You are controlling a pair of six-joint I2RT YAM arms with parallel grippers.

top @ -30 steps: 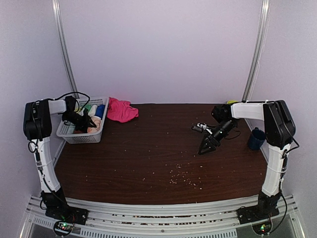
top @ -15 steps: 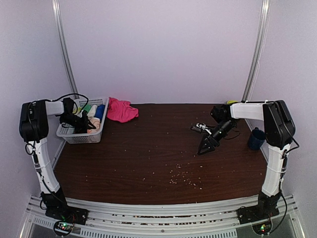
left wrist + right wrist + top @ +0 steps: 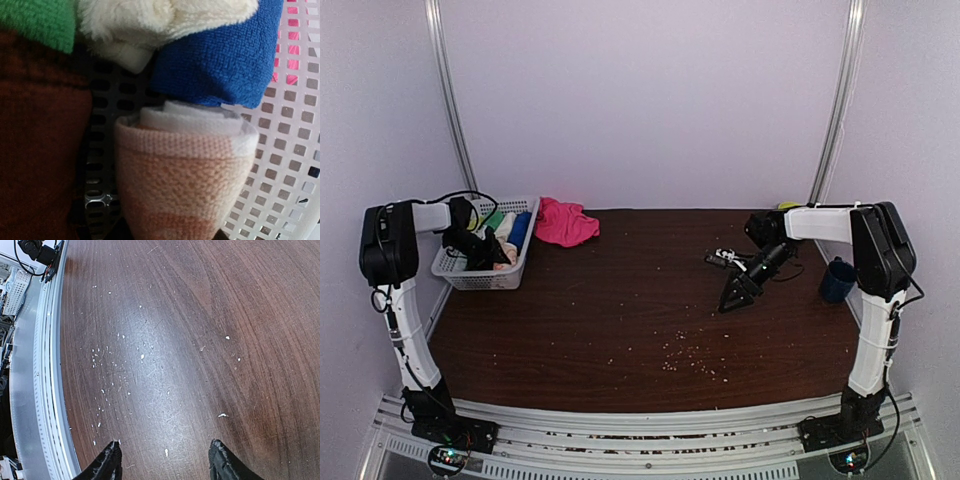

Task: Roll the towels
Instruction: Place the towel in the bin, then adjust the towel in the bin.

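Brown table [image 3: 640, 310]: left gripper [image 3: 490, 248] sits in the basket [image 3: 480, 282], likely fetching the peach towel [image 3: 185, 190], grip hidden. Right gripper [image 3: 166, 444] waits apart, wide.

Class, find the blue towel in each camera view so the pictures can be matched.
Top external: blue towel, upper left, inside the white mesh basket.
Left wrist: blue towel upper right, above the peach towel.
Right wrist: not in it.
Shared landmark: the white mesh basket.
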